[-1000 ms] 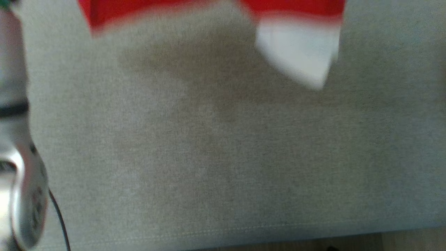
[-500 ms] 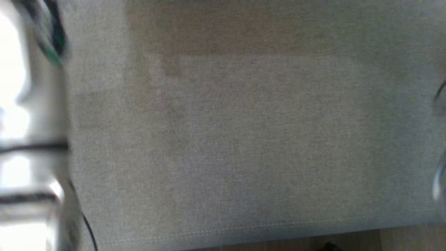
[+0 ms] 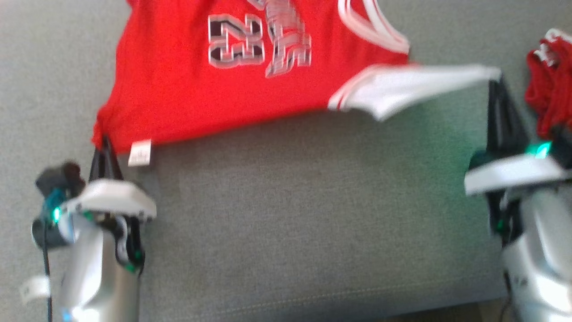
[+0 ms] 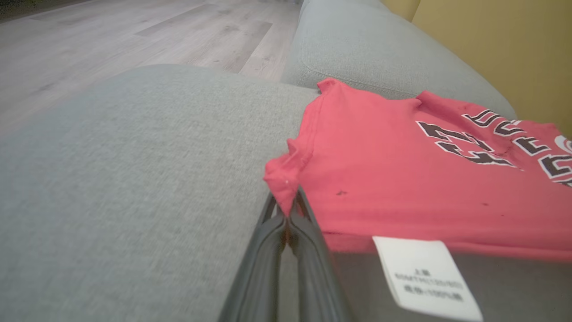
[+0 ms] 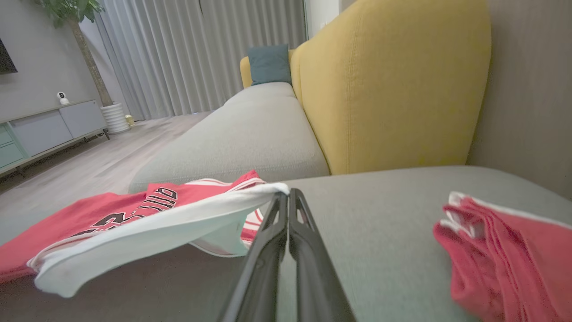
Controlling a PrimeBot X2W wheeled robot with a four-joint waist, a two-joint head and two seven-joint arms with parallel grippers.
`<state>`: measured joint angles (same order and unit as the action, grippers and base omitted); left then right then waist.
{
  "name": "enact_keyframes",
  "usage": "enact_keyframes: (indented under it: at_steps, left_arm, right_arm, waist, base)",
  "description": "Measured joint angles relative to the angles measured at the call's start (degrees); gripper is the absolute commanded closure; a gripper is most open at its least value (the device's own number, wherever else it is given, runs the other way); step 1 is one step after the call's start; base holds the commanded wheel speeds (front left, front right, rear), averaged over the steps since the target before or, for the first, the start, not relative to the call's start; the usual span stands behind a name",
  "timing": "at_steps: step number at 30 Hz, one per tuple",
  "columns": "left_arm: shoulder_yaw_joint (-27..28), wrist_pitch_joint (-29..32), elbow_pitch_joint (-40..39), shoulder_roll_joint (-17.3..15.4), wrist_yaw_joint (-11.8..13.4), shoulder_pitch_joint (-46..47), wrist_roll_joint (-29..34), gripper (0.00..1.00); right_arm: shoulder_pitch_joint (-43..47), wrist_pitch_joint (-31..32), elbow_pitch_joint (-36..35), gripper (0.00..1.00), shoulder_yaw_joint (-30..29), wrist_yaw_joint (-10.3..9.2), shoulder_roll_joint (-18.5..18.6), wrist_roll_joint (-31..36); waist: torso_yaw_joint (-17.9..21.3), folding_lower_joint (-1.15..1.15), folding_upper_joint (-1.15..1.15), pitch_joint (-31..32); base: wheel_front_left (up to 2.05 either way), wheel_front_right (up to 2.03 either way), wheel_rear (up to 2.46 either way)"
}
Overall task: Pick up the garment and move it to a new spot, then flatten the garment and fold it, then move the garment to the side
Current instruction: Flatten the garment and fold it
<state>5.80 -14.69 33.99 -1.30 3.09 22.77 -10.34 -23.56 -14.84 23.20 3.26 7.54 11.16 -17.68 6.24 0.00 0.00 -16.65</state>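
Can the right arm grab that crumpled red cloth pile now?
Probably not: the right gripper is shut on the red jersey by its white edge. The crumpled red cloth pile lies close, nothing between.

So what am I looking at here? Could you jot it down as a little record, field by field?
Surface: grey fabric sofa cushion
Garment: red jersey with white sleeves and printed number, spread over the cushion, near edge raised
Left gripper: shut on the jersey's red hem corner, beside a white care label
Right gripper: shut on the jersey's white edge
Nearby: bunched red cloth on the robot's right
Backdrop: yellow sofa backrest
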Motion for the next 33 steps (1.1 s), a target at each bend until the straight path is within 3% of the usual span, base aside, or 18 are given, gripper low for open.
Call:
enact_keyframes:
  at_steps: [6,18,26,27,28,29,33]
  left_arm:
    - [0.0,0.0,-1.5,0.0,0.0,-6.7,-1.2,1.00]
    - [-2.7,0.0,-3.8,-0.4,3.0,-21.9,-4.7,1.00]
    - [-4.1,0.0,-6.0,-0.4,3.7,-24.9,-5.5,1.00]
    - [-4.4,0.0,-6.2,-0.4,3.8,-24.9,-5.4,1.00]
    - [-4.8,0.0,-6.3,-0.5,3.8,-24.8,-5.4,0.42]
    - [-5.1,0.0,-6.4,-0.5,3.8,-24.8,-5.1,0.00]
    - [-5.3,0.0,-7.7,-0.5,4.5,-24.1,-4.2,0.00]
  right_arm:
    - [8.8,0.1,-1.4,1.00,0.8,0.00,-1.5,-1.2]
    - [23.6,2.5,-2.4,1.00,1.6,0.00,-2.1,-2.5]
    - [27.5,4.2,-6.6,1.00,0.5,0.00,-2.9,-2.3]
    - [27.4,4.2,-7.1,0.93,0.6,0.00,-3.1,-1.8]
    - [27.3,4.3,-7.3,0.38,0.6,0.00,-3.3,-1.4]
    - [27.1,4.2,-7.5,0.00,0.6,0.00,-3.5,-1.2]
    - [25.0,3.6,-8.0,0.00,1.0,0.00,-3.8,0.0]
  waist:
    - [0.4,0.00,0.00,4.2]
    - [1.4,0.00,0.00,12.5]
    - [0.5,0.00,0.00,13.5]
    - [0.3,0.00,0.00,13.2]
    - [0.2,0.00,0.00,13.0]
    - [0.1,0.00,0.00,12.7]
    - [-0.3,0.00,0.00,12.0]
  base:
    - [0.00,0.00,0.00]
    - [0.00,0.00,0.00]
    - [0.00,0.00,0.00]
    - [0.00,0.00,0.00]
    - [0.00,0.00,0.00]
    - [0.00,0.00,0.00]
    - [0.00,0.00,0.00]
